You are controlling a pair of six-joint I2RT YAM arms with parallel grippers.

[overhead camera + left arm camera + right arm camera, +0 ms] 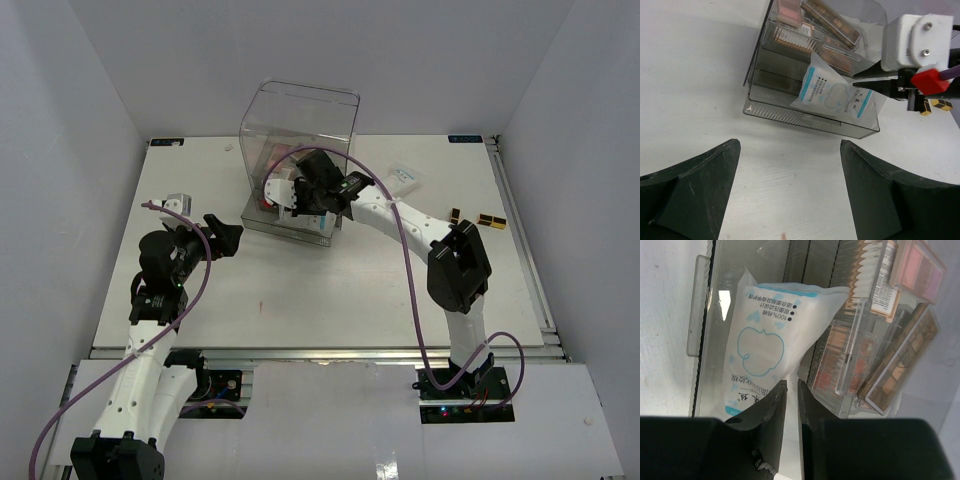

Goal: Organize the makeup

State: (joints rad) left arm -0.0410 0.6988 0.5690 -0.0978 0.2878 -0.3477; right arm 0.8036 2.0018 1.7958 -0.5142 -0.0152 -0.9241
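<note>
My right gripper (791,385) is shut on the edge of a white-and-blue clear packet (760,340). It holds the packet over the pulled-out bottom drawer (771,106) of the clear box (300,120). The packet also shows in the left wrist view (837,95), resting partly in that drawer. Pink, brown and orange palettes (900,360) are stacked in the upper part of the box, also seen in the left wrist view (832,20). A second packet (405,175) lies on the table right of the box. My left gripper (790,190) is open and empty, left of the box (225,235).
Two small gold-and-black items (490,220) lie on the table at the right, near my right arm's elbow. A small white part (175,203) sits at the left on my left gripper. White walls close in the table on three sides.
</note>
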